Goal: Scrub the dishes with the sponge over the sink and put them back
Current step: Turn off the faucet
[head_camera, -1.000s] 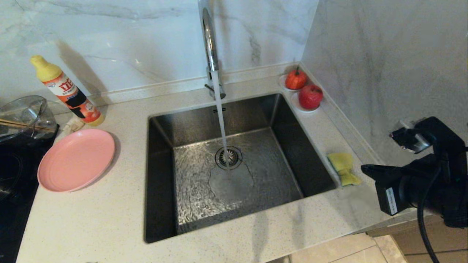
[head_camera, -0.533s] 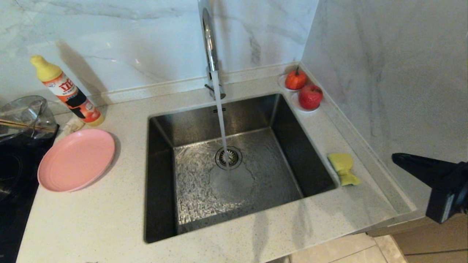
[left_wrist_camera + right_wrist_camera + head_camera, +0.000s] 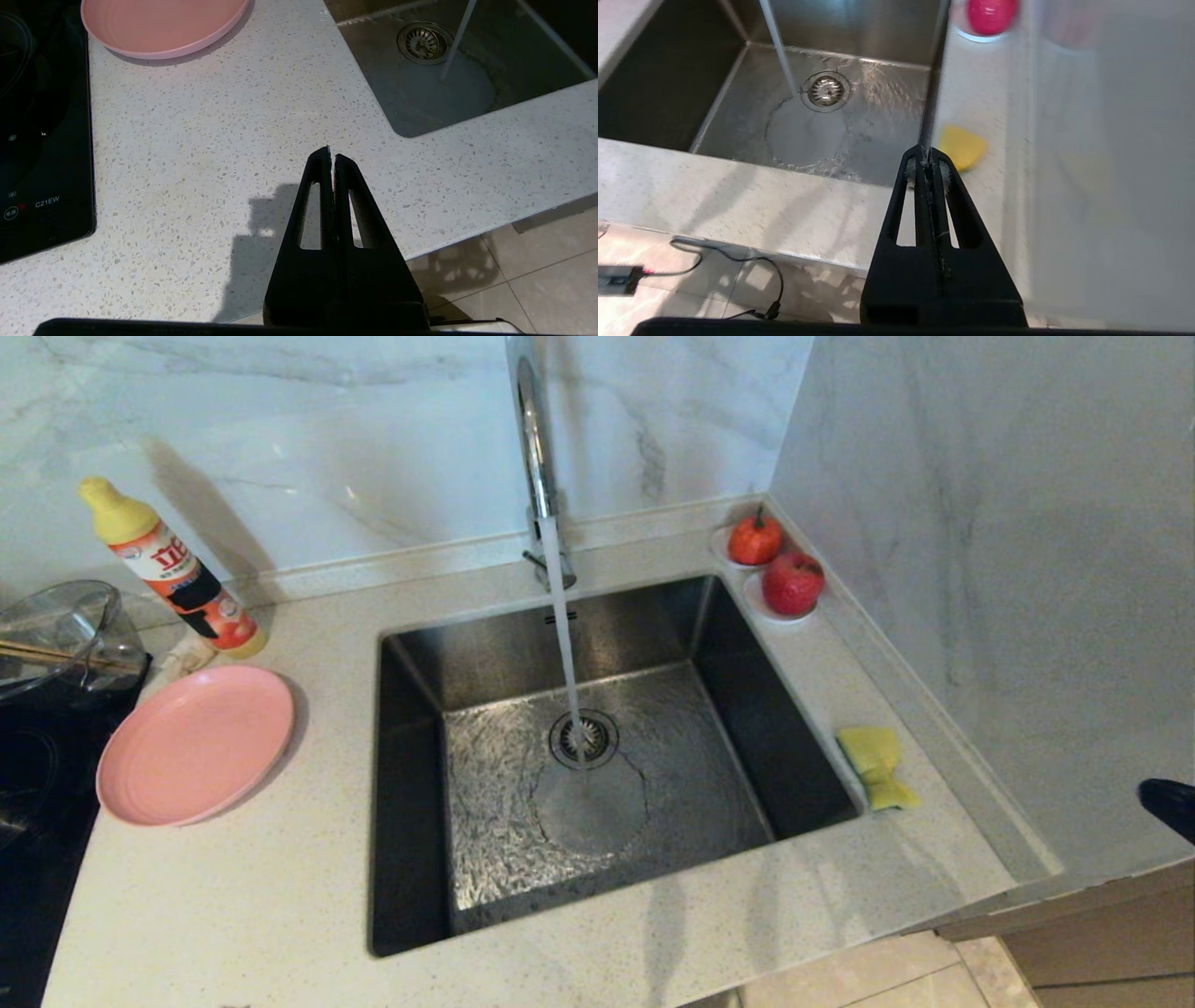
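- Sink [image 3: 420, 728]: square steel basin set into the pale speckled counter [image 3: 280, 896]. Water runs from the tall chrome tap [image 3: 534, 439] onto the drain strainer [image 3: 583, 739]. Nothing lies in the basin.
- Pink plate [image 3: 194, 744]: flat on the counter left of the sink, a bare strip of counter between its rim and the basin edge. Its far left rim lies at the edge of the black cooktop [image 3: 28, 784].
- Sponge [image 3: 876, 765]: yellow, on the narrow counter strip right of the sink, just beside the basin's right edge and near the right-hand wall.
- Teal bowl: not seen in any view.
- Back right corner: two red fruits [image 3: 775, 565] on small dishes. Back left: detergent bottle [image 3: 168, 569] and a clear glass bowl [image 3: 65, 635].
- Front counter strip is wide and bare.
- Right gripper [image 3: 928, 151]: fingers pressed together, holding nothing; only a dark tip shows at the head view's right edge [image 3: 1172, 803], apart from the sponge.
- Left gripper [image 3: 331, 151]: fingers together, empty, poised above the front counter near its edge, between plate and sink.
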Motion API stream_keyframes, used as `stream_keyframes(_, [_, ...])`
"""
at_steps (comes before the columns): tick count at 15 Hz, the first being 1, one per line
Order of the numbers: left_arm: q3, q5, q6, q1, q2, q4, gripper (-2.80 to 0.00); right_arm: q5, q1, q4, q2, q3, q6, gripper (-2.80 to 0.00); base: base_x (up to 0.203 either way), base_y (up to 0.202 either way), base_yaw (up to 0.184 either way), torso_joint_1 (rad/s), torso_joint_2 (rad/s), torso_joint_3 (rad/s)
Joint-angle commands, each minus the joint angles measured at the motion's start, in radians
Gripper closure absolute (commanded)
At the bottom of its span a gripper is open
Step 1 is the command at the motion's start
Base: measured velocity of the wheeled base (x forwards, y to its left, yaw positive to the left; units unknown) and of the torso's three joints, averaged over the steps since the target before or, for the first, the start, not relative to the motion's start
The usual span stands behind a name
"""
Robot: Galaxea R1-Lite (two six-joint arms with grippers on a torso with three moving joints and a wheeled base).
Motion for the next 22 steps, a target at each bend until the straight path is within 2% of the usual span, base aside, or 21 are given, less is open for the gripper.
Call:
stream_keyframes(1, [0.000,0.000,0.001,0.001,-0.002,0.000,0.00,0.091,-0.093,0.006,-0.140,0.069,-0.002,0.00,0.000,0.000,0.000,0.000,0.00,0.000])
stream_keyframes(7, [0.000,0.000,0.001,0.000,-0.002,0.000,0.00,0.285,-0.314,0.105,-0.379,0.170,0.015,0.00,0.000,0.000,0.000,0.000,0.00,0.000])
stream_keyframes(10, [0.000,-0.002,0.001,0.000,-0.002,0.000,0.00,0.308,-0.437,0.133,-0.506,0.273,0.018,0.00,0.000,0.000,0.000,0.000,0.00,0.000])
stream_keyframes(12, [0.000,0.000,0.001,0.001,-0.002,0.000,0.00,0.295,-0.459,0.119,-0.541,0.371,0.026,0.00,0.000,0.000,0.000,0.000,0.00,0.000])
stream_keyframes(15, [0.000,0.000,0.001,0.000,-0.002,0.000,0.00,0.222,-0.449,0.129,-0.634,0.452,0.047,0.00,0.000,0.000,0.000,0.000,0.00,0.000])
stream_keyframes(17, [0.000,0.000,0.001,0.000,-0.002,0.000,0.00,0.189,-0.447,0.215,-0.731,0.451,0.052,0.00,0.000,0.000,0.000,0.000,0.00,0.000])
stream_keyframes(19, [0.000,0.000,0.001,0.000,-0.002,0.000,0.00,0.085,-0.446,0.298,-0.737,0.467,0.060,0.00,0.000,0.000,0.000,0.000,0.00,0.000])
stream_keyframes(22, [0.000,0.000,0.001,0.000,-0.002,0.000,0.00,0.072,-0.446,0.322,-0.737,0.463,0.079,0.00,0.000,0.000,0.000,0.000,0.00,0.000])
